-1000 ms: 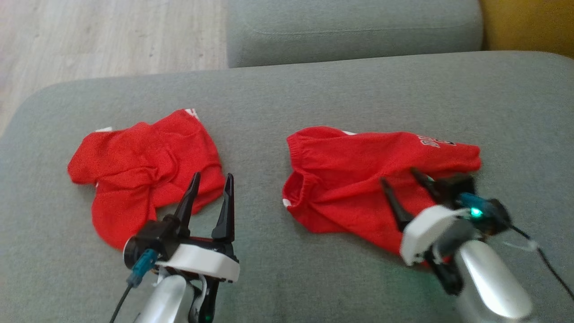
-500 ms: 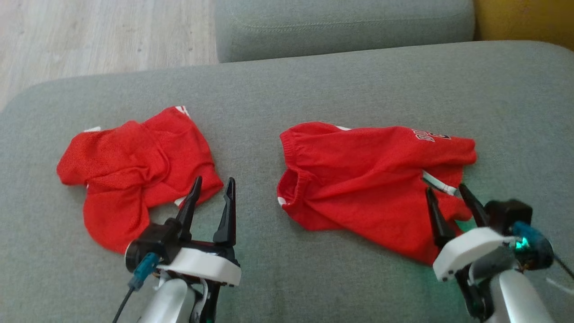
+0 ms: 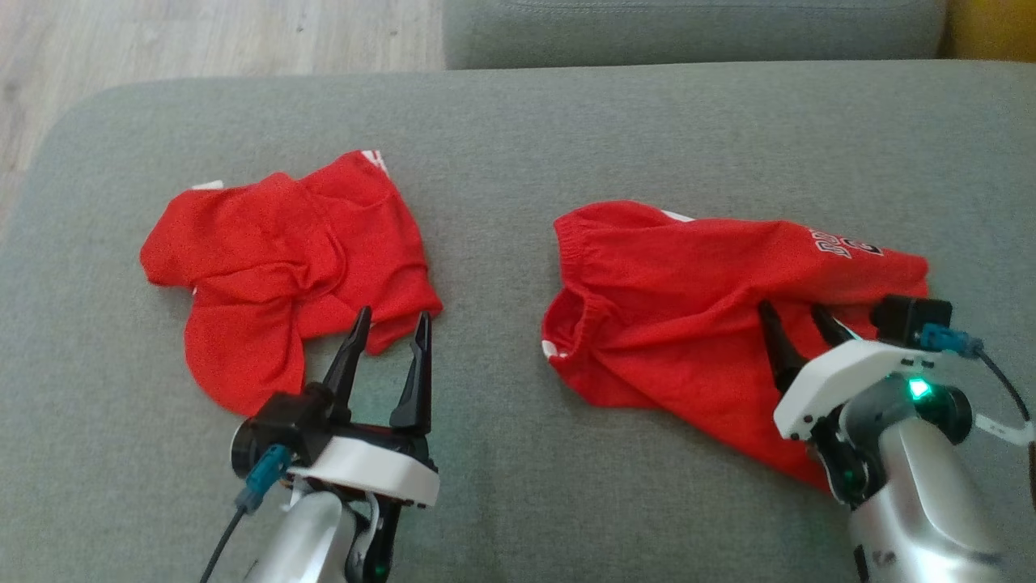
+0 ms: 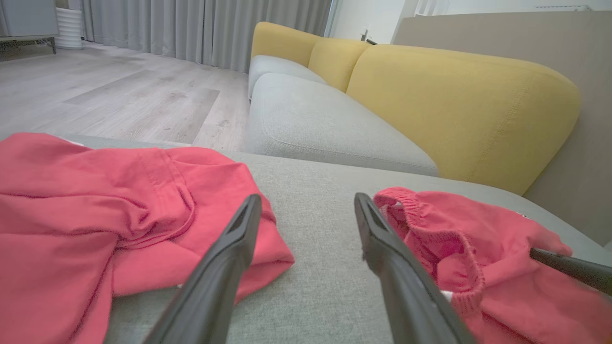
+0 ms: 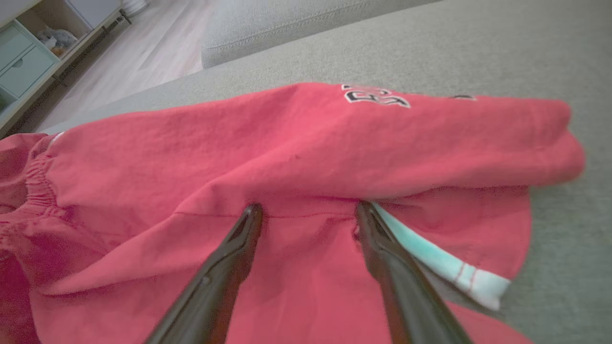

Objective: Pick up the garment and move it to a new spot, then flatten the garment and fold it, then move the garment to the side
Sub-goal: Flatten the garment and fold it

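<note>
A: What is lying where?
B: The grey sofa cushion (image 3: 647,121) is carrying two garments, well apart; the right red garment (image 3: 672,300) is lying crumpled under the right claw (image 3: 791,309), fingers spread, tips at its fold.
A: And the left claw (image 3: 393,316)?
B: Spread too; hovering just beside the left red garment (image 3: 275,259).

Red garments (image 3: 712,300), grey-green cushion (image 3: 518,121)

Seat cushion (image 3: 518,138): grey woven cloth, matt, slightly coarse.
Lettered garment (image 3: 672,300), centre right: red matt cloth, creased, with a gathered elastic band.
Plain garment (image 3: 267,259), centre left: the same red matt cloth.
Floor (image 3: 202,32), upper left: pale wood-grain planks, low sheen.
Right gripper (image 3: 791,308): dark, smooth, semi-matt plastic fingers.
Forearm (image 3: 923,502): glossy silver.
</note>
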`<state>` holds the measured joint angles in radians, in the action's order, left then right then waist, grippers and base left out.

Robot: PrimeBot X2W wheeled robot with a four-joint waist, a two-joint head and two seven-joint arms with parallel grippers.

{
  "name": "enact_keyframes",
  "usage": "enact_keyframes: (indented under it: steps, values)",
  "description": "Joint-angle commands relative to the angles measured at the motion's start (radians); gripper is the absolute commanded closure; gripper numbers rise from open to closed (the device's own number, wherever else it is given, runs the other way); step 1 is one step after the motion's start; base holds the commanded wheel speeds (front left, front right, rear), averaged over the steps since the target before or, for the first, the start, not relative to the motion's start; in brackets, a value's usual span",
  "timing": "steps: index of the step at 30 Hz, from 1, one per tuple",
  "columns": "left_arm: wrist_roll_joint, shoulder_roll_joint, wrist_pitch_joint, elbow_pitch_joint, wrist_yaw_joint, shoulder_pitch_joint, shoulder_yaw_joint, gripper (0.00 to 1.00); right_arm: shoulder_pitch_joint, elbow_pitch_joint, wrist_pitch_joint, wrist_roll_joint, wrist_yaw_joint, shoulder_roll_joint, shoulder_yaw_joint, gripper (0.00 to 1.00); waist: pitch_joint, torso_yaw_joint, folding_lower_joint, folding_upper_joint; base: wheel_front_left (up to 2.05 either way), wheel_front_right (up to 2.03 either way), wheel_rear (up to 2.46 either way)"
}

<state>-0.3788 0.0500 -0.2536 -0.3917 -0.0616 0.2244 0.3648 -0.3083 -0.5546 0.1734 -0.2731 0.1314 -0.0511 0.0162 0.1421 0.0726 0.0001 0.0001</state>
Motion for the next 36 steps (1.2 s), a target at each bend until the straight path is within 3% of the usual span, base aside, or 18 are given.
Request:
enact_keyframes:
  steps: [1,8,9,10,21,36]
  values:
    - [0.003,0.001,-0.008,0.024,0.0,0.041,-0.024,0.0,-0.049,0.017,-0.001,-0.007,-0.001,0.001,-0.018,0.0,0.008,0.01,-0.0001,-0.0001,0.0,0.0,0.0]
    - [0.003,0.001,-0.008,0.025,-0.002,0.047,-0.018,0.0,-0.113,-0.101,0.016,0.01,-0.001,0.001,-0.032,0.0,0.023,0.036,-0.0001,-0.0001,0.0,0.0,0.0]
    - [0.003,0.001,-0.008,0.025,-0.002,0.047,-0.017,0.0,-0.118,-0.114,0.013,0.015,-0.001,0.001,-0.034,0.31,0.024,0.038,-0.0001,-0.0001,0.0,0.0,0.0]
    - [0.003,0.001,-0.008,0.026,-0.001,0.047,-0.017,0.0,-0.124,-0.124,0.003,0.024,-0.001,0.001,-0.034,1.0,0.024,0.039,-0.0001,-0.0001,0.0,0.0,0.0]
    - [0.007,0.001,-0.008,0.024,0.0,0.043,-0.02,0.0,-0.207,-0.131,-0.151,0.106,-0.001,-0.001,0.014,1.0,0.026,0.043,-0.0001,-0.0001,0.0,0.0,0.0]
    - [-0.015,0.0,-0.008,0.028,0.005,0.079,0.005,0.0,-0.405,-0.209,-0.102,0.238,-0.001,-0.098,0.122,1.0,0.062,0.114,-0.0001,-0.0001,0.0,0.0,0.0]
